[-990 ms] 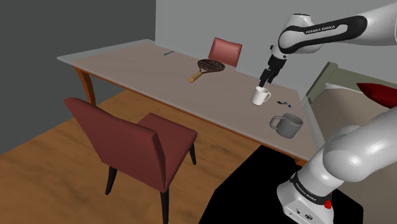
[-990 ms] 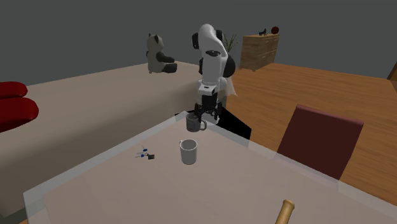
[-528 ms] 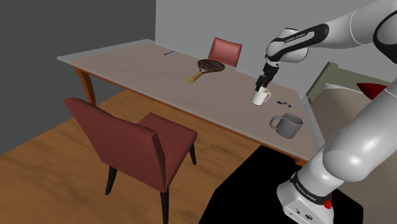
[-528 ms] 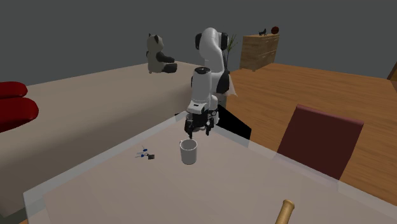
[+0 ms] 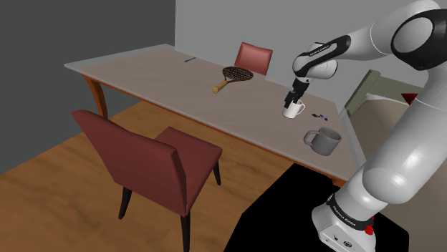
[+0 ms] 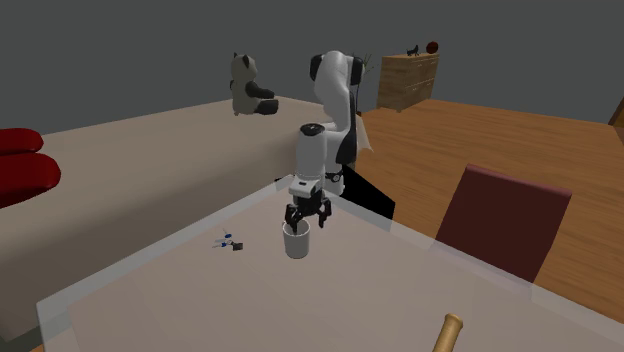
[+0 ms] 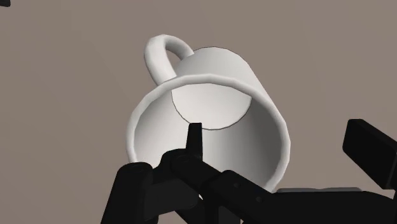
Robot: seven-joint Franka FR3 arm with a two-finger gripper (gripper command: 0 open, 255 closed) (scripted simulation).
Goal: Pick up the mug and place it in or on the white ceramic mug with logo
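Jaws apart; we see them astride the wall of the plain white handled mug (image 7: 216,76). One black finger (image 7: 194,137) dips inside the rim, the other sits outside, on the side away from the handle. We can't tell if either touches. We log the all-black two-finger gripper (image 5: 292,99) pointing down over that mug. The mug stands upright on the pale smooth tabletop (image 5: 143,71), near the short edge by the robot's stand and closer to the far long edge in the shoulder view. The grey handled mug (image 5: 324,140) stands upright nearby, closer to that short edge, apart from the white one. A small blue-and-dark item (image 5: 322,117) lies between the white mug and the short edge. A dark-headed racket with wooden handle (image 5: 233,76) lies mid-table, well apart. A dark red padded chair (image 5: 143,154) stands at the near long edge, and a second red chair (image 5: 254,57) at the far one.
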